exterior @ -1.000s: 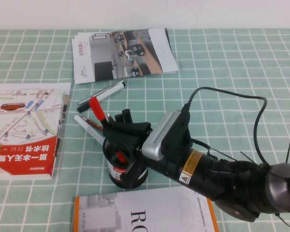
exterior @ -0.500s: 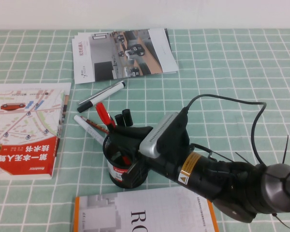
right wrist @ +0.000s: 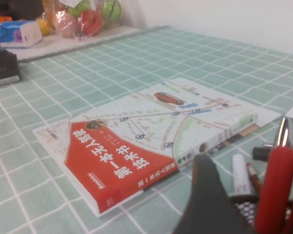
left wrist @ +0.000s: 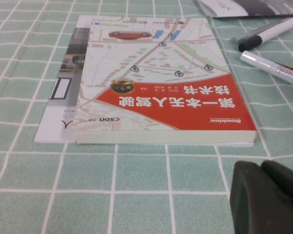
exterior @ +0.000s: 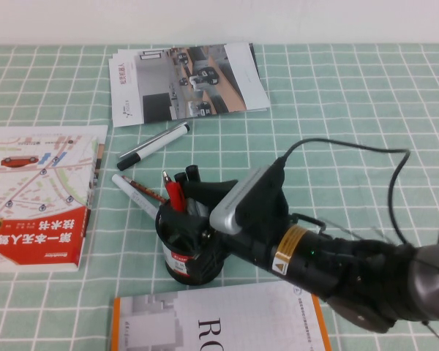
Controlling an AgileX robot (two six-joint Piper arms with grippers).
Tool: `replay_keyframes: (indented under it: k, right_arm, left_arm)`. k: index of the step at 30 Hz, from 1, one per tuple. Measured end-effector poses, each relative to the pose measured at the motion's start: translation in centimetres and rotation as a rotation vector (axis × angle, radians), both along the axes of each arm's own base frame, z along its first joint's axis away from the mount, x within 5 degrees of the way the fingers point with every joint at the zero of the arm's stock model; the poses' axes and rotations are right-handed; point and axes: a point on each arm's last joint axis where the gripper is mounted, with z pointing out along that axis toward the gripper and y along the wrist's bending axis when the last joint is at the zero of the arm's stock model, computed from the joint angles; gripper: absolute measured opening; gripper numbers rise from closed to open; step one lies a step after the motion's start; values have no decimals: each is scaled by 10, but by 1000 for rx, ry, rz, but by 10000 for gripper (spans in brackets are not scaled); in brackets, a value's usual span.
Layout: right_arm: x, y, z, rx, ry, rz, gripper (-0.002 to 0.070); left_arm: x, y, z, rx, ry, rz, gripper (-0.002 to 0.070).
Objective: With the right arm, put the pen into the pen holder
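Pen (exterior: 175,196) now stands inside the pen holder (exterior: 192,252), its red cap poking up above the mesh rim and leaning toward the far side, so you are at the release step of the job. Your right gripper (exterior: 192,191) sits right over the cup's mouth, and its fingers look spread apart with the pen between them rather than pinched; from the right wrist view the red cap (right wrist: 277,187) rises just beside one dark finger (right wrist: 207,195), seemingly free of it. Your left gripper (left wrist: 269,197) is parked low over the checked tablecloth (exterior: 336,110) near the red-and-white book (exterior: 36,197); its fingers are closed on nothing. What the next move calls for, in my judgement, is a straight lift of the right arm clear of the holder, without snagging the cap or nudging the cup toward the white marker (exterior: 135,191) lying just beside it.
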Motion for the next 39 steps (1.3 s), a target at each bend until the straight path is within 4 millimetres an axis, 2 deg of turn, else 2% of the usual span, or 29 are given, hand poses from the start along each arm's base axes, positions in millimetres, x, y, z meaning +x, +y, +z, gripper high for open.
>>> replay_keyframes:
  k: [2, 4, 6, 8, 10, 14, 17, 21, 28, 32, 39]
  right_arm:
    - [-2, -3, 11, -26, -3, -4, 344]
    - [-5, -7, 24, -57, 26, -12, 293]
    - [-11, -13, 39, -91, 64, -21, 210]
    - [-19, -23, 57, -141, 100, -31, 96]
    - [-27, -34, 73, -184, 124, -49, 30]
    - [-46, -66, 107, -216, 171, -150, -8]
    - [-65, -92, 121, -200, 186, -217, -15]
    - [-92, -126, 121, -178, 211, -282, -16]
    - [-128, -167, 97, -163, 228, -323, -17]
    - [-140, -181, 81, -199, 191, -330, -18]
    - [-149, -192, 57, -272, 174, -335, -19]
  left_arm:
    - [0, 0, 0, 0, 0, 0, -4]
    - [0, 0, 0, 0, 0, 0, -4]
    - [0, 0, 0, 0, 0, 0, -4]
    - [0, 0, 0, 0, 0, 0, -4]
    - [0, 0, 0, 0, 0, 0, -4]
    - [0, 0, 0, 0, 0, 0, -4]
    - [0, 0, 0, 0, 0, 0, -4]
    - [0, 0, 0, 0, 0, 0, -4]
    - [0, 0, 0, 0, 0, 0, -4]
    - [0, 0, 0, 0, 0, 0, -4]
    - [0, 0, 0, 0, 0, 0, -4]
